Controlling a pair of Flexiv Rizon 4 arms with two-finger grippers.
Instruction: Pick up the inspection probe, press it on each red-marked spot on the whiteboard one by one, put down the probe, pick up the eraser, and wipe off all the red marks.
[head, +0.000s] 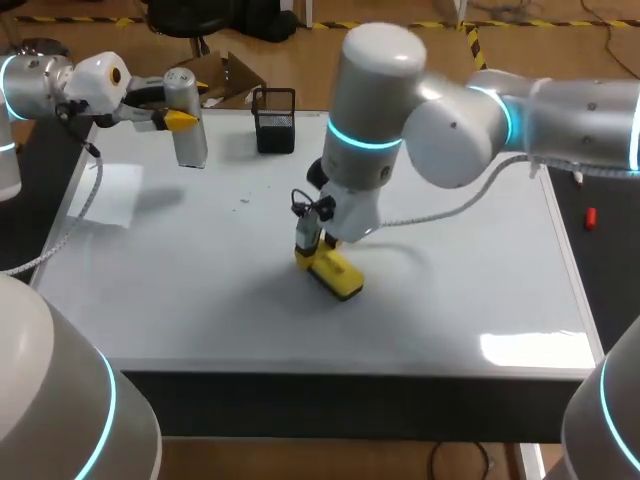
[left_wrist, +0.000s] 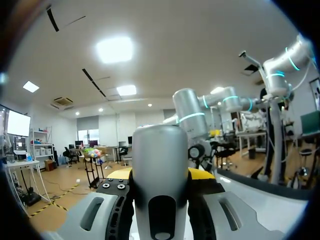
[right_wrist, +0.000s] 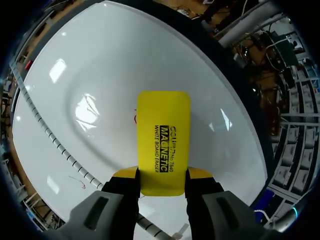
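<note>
Closest to the head camera, the right arm (head: 440, 130) hangs over the whiteboard (head: 200, 300). Its right gripper (head: 312, 245) is clamped on the yellow eraser (head: 335, 275), low at the board's middle. Over at the far left edge, the left gripper (head: 175, 120) clutches the silver inspection probe (head: 187, 125), which is upright, with a black mesh holder (head: 275, 120) near it.

Left wrist view now: the probe (left_wrist: 160, 165) fills the gap, with fingers (left_wrist: 202, 176) pressing both its sides.

Right wrist view: the eraser (right_wrist: 164, 140) is pinched between the yellow fingertips (right_wrist: 125, 174) over the whiteboard (right_wrist: 100, 60). One red mark (right_wrist: 135, 118) peeks out just beside its edge, and a fainter red mark (right_wrist: 77, 180) lies well apart.
</note>
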